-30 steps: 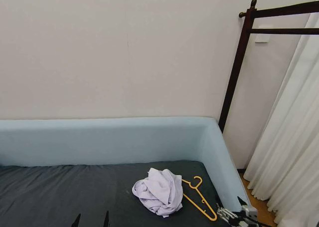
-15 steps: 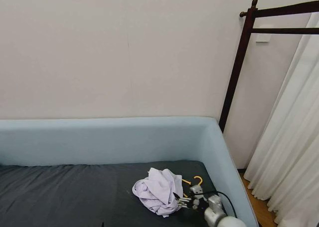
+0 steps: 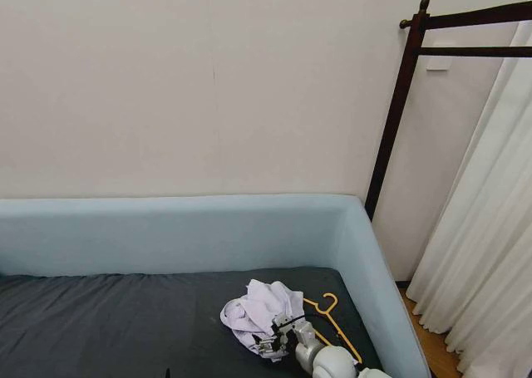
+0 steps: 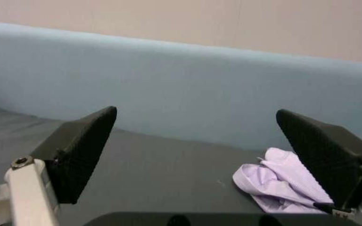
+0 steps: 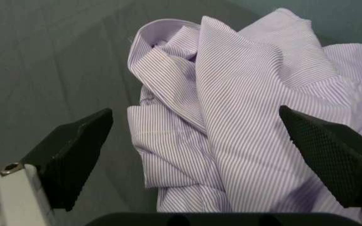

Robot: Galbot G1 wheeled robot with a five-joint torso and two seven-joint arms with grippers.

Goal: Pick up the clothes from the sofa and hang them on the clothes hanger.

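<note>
Crumpled lilac shirt (image 3: 264,308) lower centre-right on sofa seat (image 3: 100,321), yellow hanger (image 3: 336,331) just beside, near the right edge. Right pincer (image 3: 271,342) splayed wide at its lower edge, gripping nothing. Left pincer (image 4: 196,112) splayed too, bare seat leftward.

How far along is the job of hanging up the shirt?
Nothing done: the shirt lies crumpled on the sofa beside the yellow hanger. In hand: the open right gripper hovers at the shirt; the left gripper waits open above the sofa. Remaining: grasping, lifting, hanging.
</note>
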